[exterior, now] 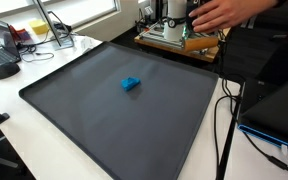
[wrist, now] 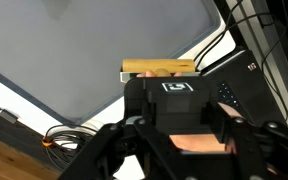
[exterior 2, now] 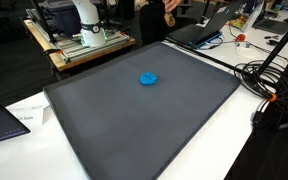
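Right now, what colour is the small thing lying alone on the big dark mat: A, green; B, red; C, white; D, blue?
D: the small thing lying by itself near the middle of the dark mat shows bright blue in both exterior views.

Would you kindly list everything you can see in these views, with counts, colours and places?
mat: one, dark grey, on the white table
object: one, blue, mid-mat
bar: one, yellowish, at the gripper's tip, wrist view
cables: several, black, beside the mat
laptops: several, dark, beyond the mat
robot base: one, white, beyond the mat
hand: one, bare, near the robot base
gripper: one, black, jaws unclear
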